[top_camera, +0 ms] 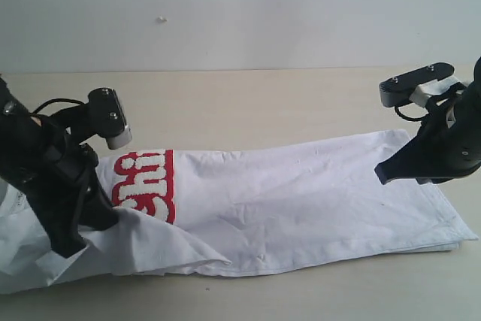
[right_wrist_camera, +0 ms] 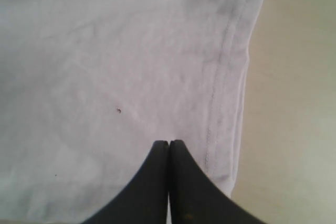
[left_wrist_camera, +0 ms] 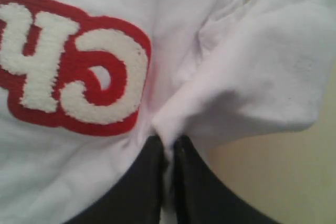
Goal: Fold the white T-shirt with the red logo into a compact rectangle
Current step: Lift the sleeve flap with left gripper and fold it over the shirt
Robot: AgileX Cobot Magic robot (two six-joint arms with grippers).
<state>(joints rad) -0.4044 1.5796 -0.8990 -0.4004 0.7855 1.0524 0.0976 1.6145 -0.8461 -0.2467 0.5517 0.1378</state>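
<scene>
The white T-shirt (top_camera: 301, 201) lies on the table as a long band, folded lengthwise. Its red logo (top_camera: 146, 184) with white letters shows near the left end, also close up in the left wrist view, red logo (left_wrist_camera: 73, 72). My left gripper (top_camera: 71, 249) is shut on a pinch of the shirt's cloth (left_wrist_camera: 173, 124) at the left end, lifting a flap beside the logo. Over the right end, just above the cloth near the stitched hem (right_wrist_camera: 226, 93), my right gripper (top_camera: 382, 174) is shut with nothing between its fingers.
The pale wooden table (top_camera: 248, 99) runs back to a plain white wall (top_camera: 240, 5). Bare tabletop (right_wrist_camera: 294, 103) shows past the shirt's hem on the right. A loose crumpled part of the shirt (top_camera: 19, 246) hangs at the left edge.
</scene>
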